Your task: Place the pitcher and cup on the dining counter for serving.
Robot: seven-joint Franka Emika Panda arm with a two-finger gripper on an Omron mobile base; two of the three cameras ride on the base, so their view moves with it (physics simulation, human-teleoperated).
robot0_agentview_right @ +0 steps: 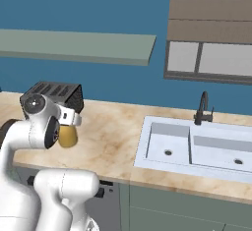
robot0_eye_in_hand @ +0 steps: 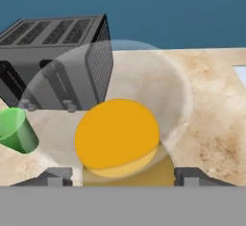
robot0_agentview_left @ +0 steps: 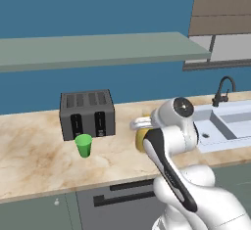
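Observation:
The pitcher, clear glass with orange-yellow contents, stands close in front of the hand, between the two dark fingertips of my gripper. The jaws are open, one on each side of its body, and I see no squeeze on it. From the base cameras the pitcher peeks out yellow behind the white wrist, on the marbled counter. The green cup stands upright to its left, just in front of the toaster. The dining counter is out of view.
A dark grey toaster sits behind the cup and pitcher. A white double sink with a black faucet lies to the right. Grey-green shelves hang on the blue wall above.

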